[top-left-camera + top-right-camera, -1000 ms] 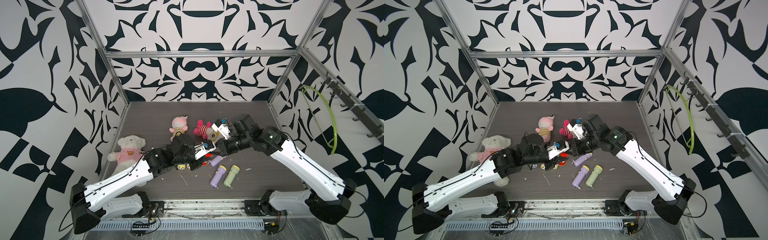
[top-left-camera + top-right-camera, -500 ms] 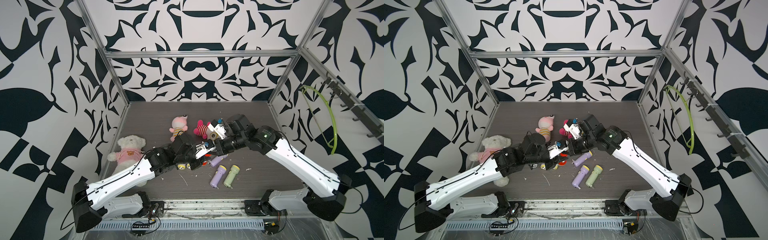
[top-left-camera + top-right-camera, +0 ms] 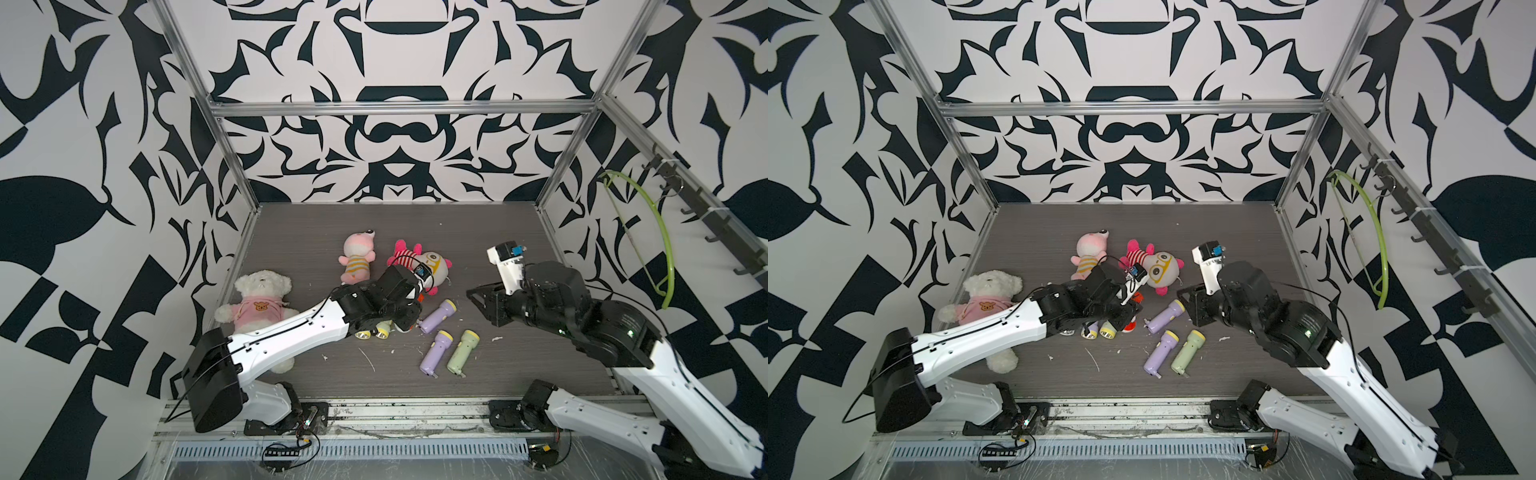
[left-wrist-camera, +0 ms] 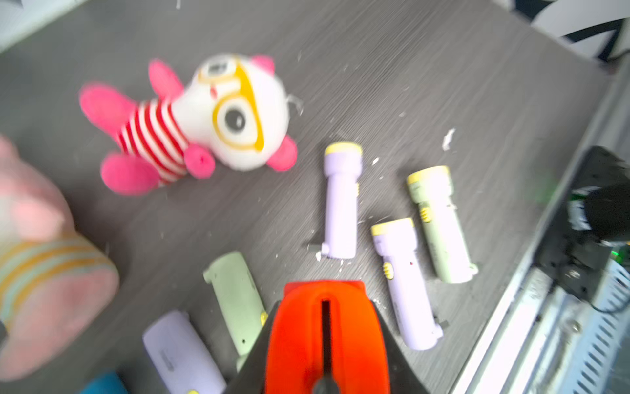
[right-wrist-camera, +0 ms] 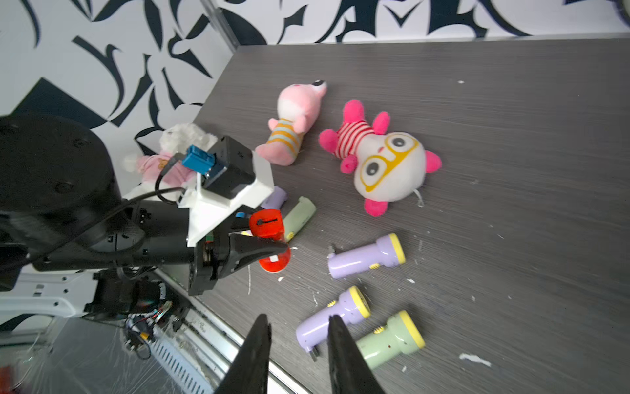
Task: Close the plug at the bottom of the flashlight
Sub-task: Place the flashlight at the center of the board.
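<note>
Several small flashlights lie on the grey table. A purple flashlight (image 3: 438, 316) (image 5: 366, 259) lies in the middle with a small grey plug tab (image 4: 315, 247) sticking out at its base. Nearer the front lie another purple flashlight (image 3: 434, 352) and a green flashlight (image 3: 463, 352). My left gripper (image 3: 409, 324) (image 4: 325, 293), with black fingers, holds a red-orange object. It is low over a green flashlight (image 4: 238, 300) and a purple flashlight (image 4: 180, 351). My right gripper (image 3: 478, 299) (image 5: 298, 327), with black fingers, is open, holds nothing and hangs to the right of the flashlights.
Three plush toys lie behind and to the left: a white bear (image 3: 259, 303), a pink plush (image 3: 357, 257) and a red-striped plush with yellow glasses (image 3: 428, 266). White scraps dot the table. A metal rail (image 3: 374, 415) runs along the front edge.
My right gripper has drawn back to the right, away from the left gripper, and its jaws have opened. The left gripper still holds the red-orange object in about the same place.
</note>
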You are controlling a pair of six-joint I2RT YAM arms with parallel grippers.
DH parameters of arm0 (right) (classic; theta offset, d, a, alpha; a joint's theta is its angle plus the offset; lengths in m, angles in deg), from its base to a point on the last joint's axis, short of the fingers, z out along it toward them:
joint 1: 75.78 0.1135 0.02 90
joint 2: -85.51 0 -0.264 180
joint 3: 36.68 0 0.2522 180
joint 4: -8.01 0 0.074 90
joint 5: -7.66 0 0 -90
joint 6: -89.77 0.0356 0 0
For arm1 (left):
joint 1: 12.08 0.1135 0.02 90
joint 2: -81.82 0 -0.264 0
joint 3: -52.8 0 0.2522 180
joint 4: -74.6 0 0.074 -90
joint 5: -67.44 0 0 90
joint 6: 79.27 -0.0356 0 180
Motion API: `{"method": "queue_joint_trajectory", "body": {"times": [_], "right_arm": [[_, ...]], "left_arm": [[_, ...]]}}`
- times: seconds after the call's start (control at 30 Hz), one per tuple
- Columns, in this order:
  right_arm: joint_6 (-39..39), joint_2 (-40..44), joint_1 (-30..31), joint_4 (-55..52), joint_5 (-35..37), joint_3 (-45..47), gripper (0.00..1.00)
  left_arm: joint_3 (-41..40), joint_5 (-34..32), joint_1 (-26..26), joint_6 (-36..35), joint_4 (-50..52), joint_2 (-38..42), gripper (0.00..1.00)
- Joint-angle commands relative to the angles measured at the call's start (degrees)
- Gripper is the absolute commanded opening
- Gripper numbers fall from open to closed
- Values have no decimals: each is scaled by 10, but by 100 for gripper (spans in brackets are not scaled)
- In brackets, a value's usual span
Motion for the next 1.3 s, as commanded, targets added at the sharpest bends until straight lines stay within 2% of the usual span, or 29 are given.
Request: {"method": "queue_joint_trajectory", "body": {"times": [0.0,0.1,0.33,0.67,0.73,0.77,0.8,0.9,1.0,1.27], "right_arm": [[-5,-11,0,-14,51,34,32],[-4,-5,-1,-15,41,61,34],[1,55,0,-16,69,101,46],[15,63,-1,-38,115,112,46],[17,63,-1,-35,118,117,49],[19,63,-1,-34,120,120,51],[19,63,-1,-33,122,122,57],[20,62,-1,-33,124,124,66],[22,57,-1,-33,126,124,67],[28,47,-1,-29,130,130,68]], "left_arm": [[33,-14,16,86,31,-29,0],[56,10,27,106,44,-71,0],[105,50,39,130,74,-173,3],[153,96,59,127,140,-260,1],[160,101,67,126,153,-273,10],[161,105,72,126,157,-280,19],[161,108,78,128,159,-286,27],[156,121,95,133,159,-300,42],[149,131,108,132,149,-309,49],[145,142,121,134,124,-315,51]]}}
